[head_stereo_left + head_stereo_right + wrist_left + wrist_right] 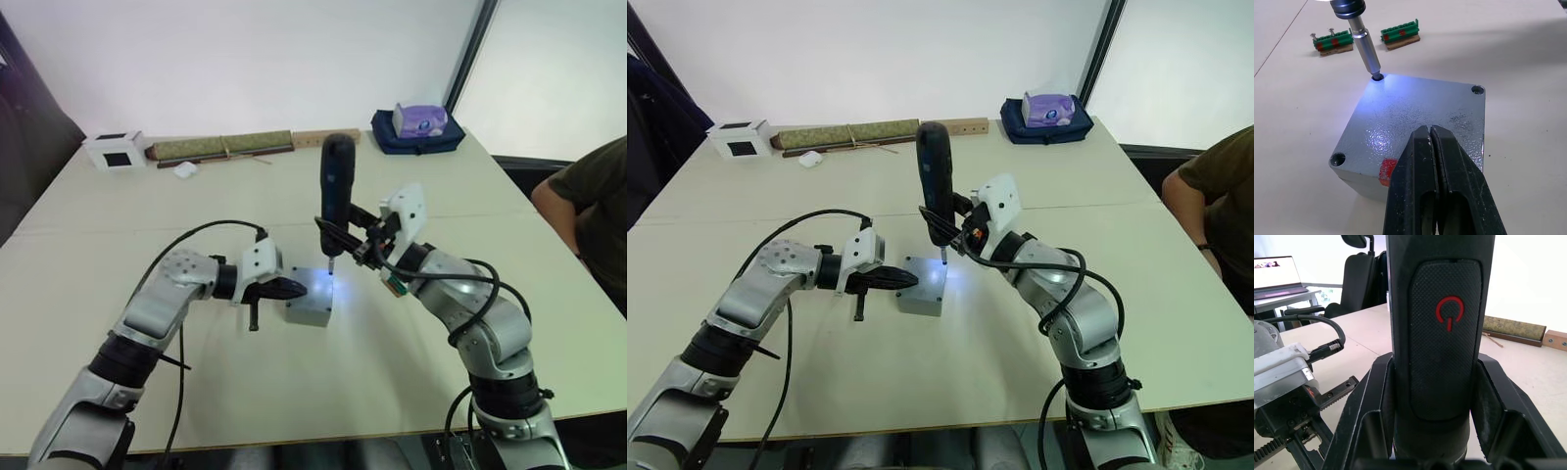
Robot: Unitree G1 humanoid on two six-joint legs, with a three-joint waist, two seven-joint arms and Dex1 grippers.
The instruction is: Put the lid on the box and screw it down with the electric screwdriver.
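The grey lid (pixel 1415 117) lies on top of the grey box (pixel 310 311) at the table's middle, its red mark (pixel 1386 172) at one edge. My left gripper (pixel 1431 132) is shut and its fingertips press down on the lid. My right gripper (pixel 345 238) is shut on the black electric screwdriver (pixel 337 181), held upright. Its metal bit (pixel 1366 49) stands in the lid's far corner screw hole (pixel 1377 76), and its light glows bluish on the lid.
Two small green circuit-board pieces (pixel 1331 41) (pixel 1399 34) lie to the right of the box. At the table's back stand a white box (pixel 116 149), a long bundle (pixel 223 146) and a blue bag (pixel 416 127). A person (pixel 593 201) sits at the right edge.
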